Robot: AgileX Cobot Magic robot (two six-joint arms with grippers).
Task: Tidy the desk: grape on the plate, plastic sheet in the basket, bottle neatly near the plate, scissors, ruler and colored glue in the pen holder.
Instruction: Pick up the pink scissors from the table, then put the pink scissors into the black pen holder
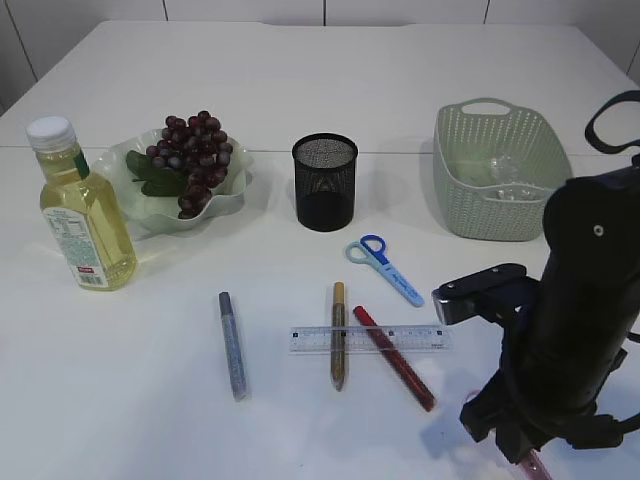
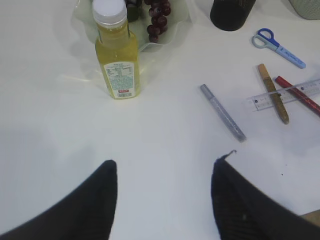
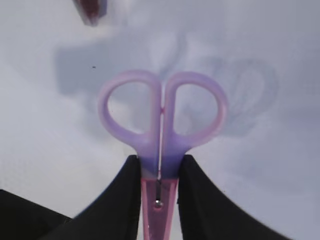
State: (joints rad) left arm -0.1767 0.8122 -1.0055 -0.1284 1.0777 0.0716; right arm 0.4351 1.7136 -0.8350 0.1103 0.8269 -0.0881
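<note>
At the front right of the white table (image 1: 330, 70) my right gripper (image 3: 159, 185) is clamped on a pair of pink scissors (image 3: 161, 120), jaws pinching it just below the purple-pink handle loops; loops point away from the wrist, above the tabletop. In the exterior view only a pink tip (image 1: 538, 466) and part of a handle loop show under the black right arm (image 1: 570, 300).

My left gripper (image 2: 162, 195) has its jaws well apart, nothing between them, over bare table in front of the oil bottle (image 2: 116, 47).

I see the bottle upright at far left, touching or just beside the wavy green plate (image 1: 232, 195). Grapes (image 1: 192, 155) sit on the plate with a green leaf. The black mesh pen holder (image 1: 324, 182) stands mid-table, right of the plate. The green woven basket (image 1: 480, 205) is at right rear; clear plastic sheet (image 1: 500, 180) lies inside.

Small blue scissors (image 1: 385, 268) lie flat in front of the holder, toward the right. The clear ruler (image 1: 370, 339) lies flat, with a gold glue pen (image 1: 338, 335) and a red glue pen (image 1: 394, 358) crossing under it. A silver glue pen (image 1: 232, 345) lies apart to the left of those.
</note>
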